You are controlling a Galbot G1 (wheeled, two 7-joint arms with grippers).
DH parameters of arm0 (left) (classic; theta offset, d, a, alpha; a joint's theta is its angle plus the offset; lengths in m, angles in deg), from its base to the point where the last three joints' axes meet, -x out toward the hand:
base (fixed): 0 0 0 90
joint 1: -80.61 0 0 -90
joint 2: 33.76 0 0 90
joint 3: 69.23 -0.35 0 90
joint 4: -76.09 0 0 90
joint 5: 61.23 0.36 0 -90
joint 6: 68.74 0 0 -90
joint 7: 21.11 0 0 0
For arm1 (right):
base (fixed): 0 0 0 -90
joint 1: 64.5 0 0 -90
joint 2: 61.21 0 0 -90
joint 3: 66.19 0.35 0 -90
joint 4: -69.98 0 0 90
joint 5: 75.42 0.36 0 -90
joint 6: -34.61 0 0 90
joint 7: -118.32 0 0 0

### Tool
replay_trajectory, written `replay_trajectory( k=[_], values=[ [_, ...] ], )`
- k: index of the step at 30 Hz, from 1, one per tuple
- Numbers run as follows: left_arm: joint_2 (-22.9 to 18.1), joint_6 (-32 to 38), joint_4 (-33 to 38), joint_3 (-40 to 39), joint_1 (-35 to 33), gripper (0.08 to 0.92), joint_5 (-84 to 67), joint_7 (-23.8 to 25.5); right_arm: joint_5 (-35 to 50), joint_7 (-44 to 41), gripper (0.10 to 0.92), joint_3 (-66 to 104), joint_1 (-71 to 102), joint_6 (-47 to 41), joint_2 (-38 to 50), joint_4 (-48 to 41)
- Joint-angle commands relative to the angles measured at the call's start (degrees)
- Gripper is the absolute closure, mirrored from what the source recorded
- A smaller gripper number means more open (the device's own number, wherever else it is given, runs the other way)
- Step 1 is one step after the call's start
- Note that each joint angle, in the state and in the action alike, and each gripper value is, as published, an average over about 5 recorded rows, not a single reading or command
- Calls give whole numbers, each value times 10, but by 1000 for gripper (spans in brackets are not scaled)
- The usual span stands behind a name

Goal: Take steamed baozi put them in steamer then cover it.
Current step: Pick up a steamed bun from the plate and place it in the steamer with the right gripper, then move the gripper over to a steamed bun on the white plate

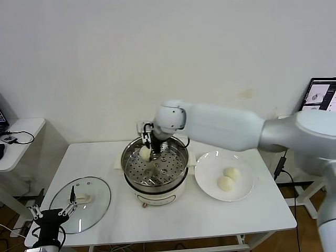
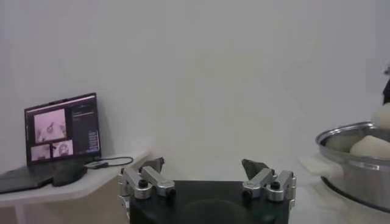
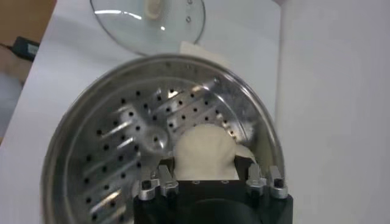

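The right end effector point(image 1: 146, 153) grips a baozi point(image 1: 145, 153) over the steamer point(image 1: 155, 167) at mid-table, low enough to release gently. Two buns point(image 1: 228, 178) wait on the plate point(image 1: 206, 184) beside; the lid point(image 1: 80, 203) lies near the left edge, the left end effector point(image 1: 51, 212) wide open, empty.

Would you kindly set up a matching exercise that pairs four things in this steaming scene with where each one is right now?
Things:
1. Round clear glass lid with cream-white handle
2. Cream-white dough bun held in the right gripper fingers
3. Two cream-white dough buns
4. Left gripper

Places:
A. On the flat white plate
B. Over the perforated tray inside the round stainless-steel steamer pot
C. Flat on the white table, to the pot's left
D. Open at the table's front left corner

Pairs: 1-C, 2-B, 3-A, 4-D
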Motion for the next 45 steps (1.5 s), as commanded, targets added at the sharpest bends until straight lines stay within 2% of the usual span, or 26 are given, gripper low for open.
replay_trajectory(
  k=[1, 18, 24, 29, 36, 45],
  values=[
    [-1, 1, -3, -1, 2, 177, 0, 0, -20, 9, 406, 5, 48, -1, -61, -71],
    [0, 3, -1, 0, -1, 177, -2, 0, -37, 16, 397, 20, 71, 6, -94, -119],
    [-1, 3, 0, 1, -3, 177, -2, 0, -36, -6, 269, 17, 51, -4, -74, -92],
    [-1, 5, -2, 1, -4, 177, -2, 0, -41, -70, 206, 8, -23, 13, -16, -35],
    [1, 5, -2, 0, -5, 177, -3, 0, -82, -150, 202, -25, -133, 63, 107, 69],
    [0, 5, 3, -6, -9, 177, 1, 0, -131, -184, 203, -48, -175, 108, 308, 204]
  ],
)
